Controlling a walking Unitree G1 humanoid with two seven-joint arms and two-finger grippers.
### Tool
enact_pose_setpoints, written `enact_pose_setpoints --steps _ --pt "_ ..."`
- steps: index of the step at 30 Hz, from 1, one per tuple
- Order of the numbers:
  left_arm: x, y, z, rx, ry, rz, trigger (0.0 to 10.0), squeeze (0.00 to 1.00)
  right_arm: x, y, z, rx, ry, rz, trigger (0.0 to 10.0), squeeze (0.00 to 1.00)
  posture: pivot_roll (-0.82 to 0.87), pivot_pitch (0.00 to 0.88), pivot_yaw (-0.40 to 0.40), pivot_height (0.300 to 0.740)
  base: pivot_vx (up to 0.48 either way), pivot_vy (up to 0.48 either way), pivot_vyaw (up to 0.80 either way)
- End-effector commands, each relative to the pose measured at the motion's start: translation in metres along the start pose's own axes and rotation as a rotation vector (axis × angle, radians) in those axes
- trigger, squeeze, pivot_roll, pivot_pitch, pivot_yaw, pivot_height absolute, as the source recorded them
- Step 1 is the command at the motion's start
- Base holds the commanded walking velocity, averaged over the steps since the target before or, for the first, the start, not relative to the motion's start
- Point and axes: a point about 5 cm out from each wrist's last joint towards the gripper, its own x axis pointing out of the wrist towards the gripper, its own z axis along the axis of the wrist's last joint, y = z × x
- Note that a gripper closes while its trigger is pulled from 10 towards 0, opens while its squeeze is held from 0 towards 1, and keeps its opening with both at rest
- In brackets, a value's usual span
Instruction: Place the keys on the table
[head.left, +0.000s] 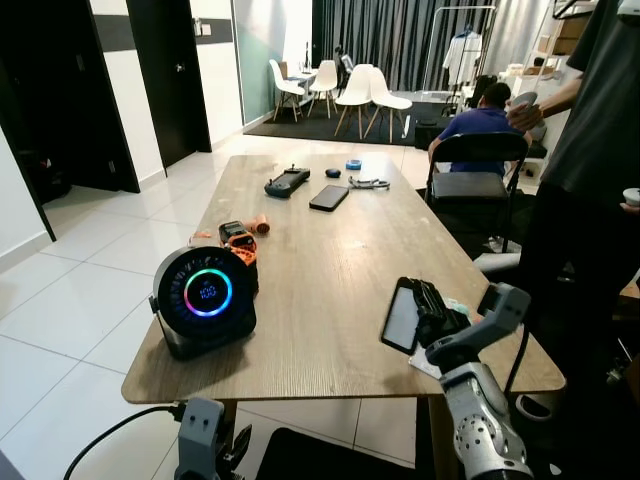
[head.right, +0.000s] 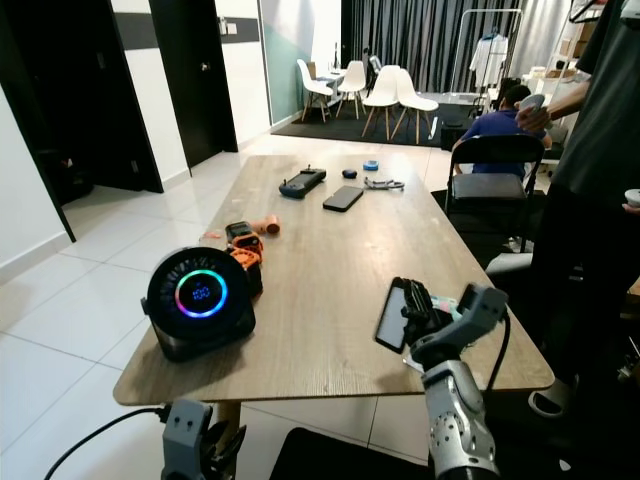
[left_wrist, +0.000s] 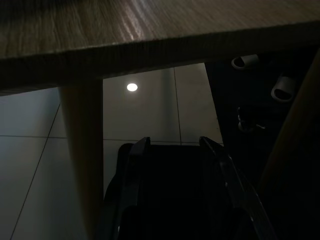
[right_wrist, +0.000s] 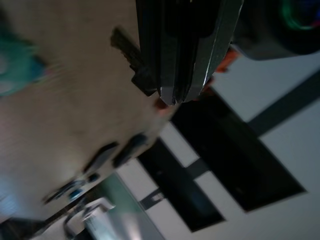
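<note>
My right gripper hovers low over the near right part of the wooden table. In the right wrist view its fingers are pressed together, and a dark key sticks out beside them, held just above the wood. A black phone leans against the left side of the gripper. My left gripper hangs below the table's near edge, fingers apart with nothing between them.
A round black device with a glowing ring stands near left, an orange-black tool behind it. A controller, another phone and glasses lie at the far end. A person stands at right, by a black chair.
</note>
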Motion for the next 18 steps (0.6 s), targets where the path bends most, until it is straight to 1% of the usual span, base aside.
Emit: enact_pose_setpoints --steps 1,2,3,4,5,6,8,9,12,13,14,15,17,18 --pt "-0.002 -0.003 -0.004 -0.007 0.017 -0.007 10.0 0.00 -0.002 0.003 0.003 0.060 -0.017 0.038 10.0 0.00 0.03 0.069 0.026 0.740 0.000 0.000 0.00" --pt "-0.002 -0.003 -0.004 -0.007 0.017 -0.008 10.0 0.00 -0.005 0.010 0.003 0.136 -0.016 0.100 10.0 0.00 0.03 0.071 0.026 0.740 0.000 0.000 0.00" --pt "-0.002 -0.003 -0.004 -0.006 0.018 -0.009 10.0 0.00 -0.008 0.015 0.002 0.191 -0.016 0.152 10.0 0.00 0.03 0.070 0.026 0.740 0.000 0.000 0.00" --pt "-0.002 -0.003 -0.004 -0.006 0.018 -0.009 10.0 0.00 -0.008 0.015 0.002 0.191 -0.016 0.152 10.0 0.00 0.03 0.070 0.026 0.740 0.000 0.000 0.00" --pt "-0.002 -0.004 -0.004 -0.007 0.018 -0.010 10.0 0.00 -0.011 0.021 0.002 0.257 -0.018 0.209 10.0 0.00 0.03 0.072 0.026 0.740 0.000 0.000 0.00" --pt "-0.002 -0.004 -0.004 -0.007 0.018 -0.010 10.0 0.00 -0.011 0.021 0.002 0.257 -0.018 0.209 10.0 0.00 0.03 0.072 0.026 0.740 0.000 0.000 0.00" --pt "-0.003 -0.004 -0.005 -0.006 0.019 -0.013 10.0 0.00 -0.018 0.029 0.002 0.369 -0.031 0.296 10.0 0.00 0.03 0.073 0.027 0.740 0.000 0.000 0.00" --pt "-0.003 -0.004 -0.005 -0.006 0.020 -0.014 10.0 0.00 -0.021 0.031 0.002 0.402 -0.036 0.321 10.0 0.00 0.03 0.073 0.027 0.740 0.000 0.000 0.00" --pt "-0.002 -0.005 -0.005 -0.006 0.021 -0.018 10.0 0.00 -0.026 0.033 0.006 0.516 -0.063 0.370 10.0 0.00 0.03 0.073 0.027 0.740 0.000 0.000 0.00" --pt "-0.002 -0.005 -0.005 -0.006 0.021 -0.018 10.0 0.00 -0.026 0.033 0.006 0.516 -0.063 0.370 10.0 0.00 0.03 0.073 0.027 0.740 0.000 0.000 0.00" --pt "-0.002 -0.006 -0.005 -0.006 0.021 -0.020 10.0 0.00 -0.030 0.031 0.012 0.602 -0.105 0.385 10.0 0.00 0.03 0.073 0.028 0.740 0.000 0.000 0.00" --pt "-0.002 -0.006 -0.005 -0.006 0.021 -0.020 10.0 0.00 -0.030 0.031 0.012 0.602 -0.105 0.385 10.0 0.00 0.03 0.073 0.028 0.740 0.000 0.000 0.00" --pt "-0.002 -0.006 -0.005 -0.005 0.022 -0.022 10.0 0.00 -0.033 0.027 0.019 0.683 -0.151 0.398 10.0 0.00 0.03 0.073 0.028 0.740 0.000 0.000 0.00" --pt "-0.002 -0.006 -0.005 -0.005 0.022 -0.022 10.0 0.00 -0.033 0.027 0.019 0.683 -0.151 0.398 10.0 0.00 0.03 0.073 0.028 0.740 0.000 0.000 0.00"
